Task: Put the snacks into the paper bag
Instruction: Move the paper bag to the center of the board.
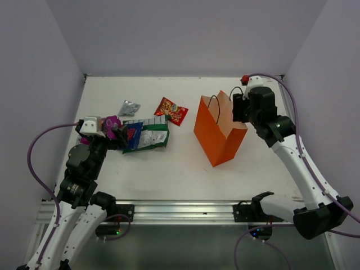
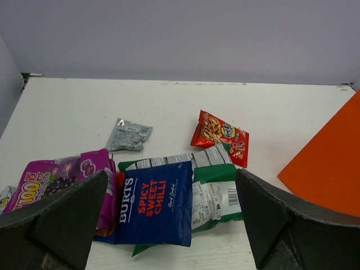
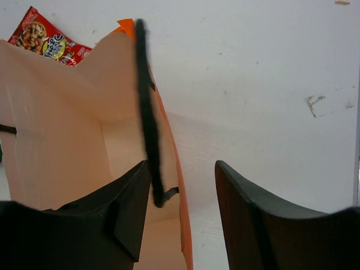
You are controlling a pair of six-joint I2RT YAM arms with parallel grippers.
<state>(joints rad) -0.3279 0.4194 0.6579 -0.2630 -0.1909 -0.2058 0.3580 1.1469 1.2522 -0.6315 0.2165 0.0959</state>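
**Soft packets below my left gripper, bag rim at my right**

The snacks are light, slippery foil that crumples rather than resists, so I judge a pinch across a sealed edge is safest. The paper bag [image 1: 216, 132] is stiff but thin and would tip easily.

My left gripper [image 2: 170, 171] hangs spread wide above the heap at the left of the desk [image 1: 169, 174]. The dark blue packet [image 2: 154, 208] is right below it, overlapping the green-and-white packet [image 2: 214, 191], with the magenta packet [image 2: 50, 180] under my left finger. The red packet [image 2: 220, 135] and silver packet [image 2: 128, 135] lie farther off.

My right gripper [image 3: 183, 164] straddles the upright bag's right wall, jaws apart and clamping nothing, with one finger inside beside the black cord handle [image 3: 145, 101].
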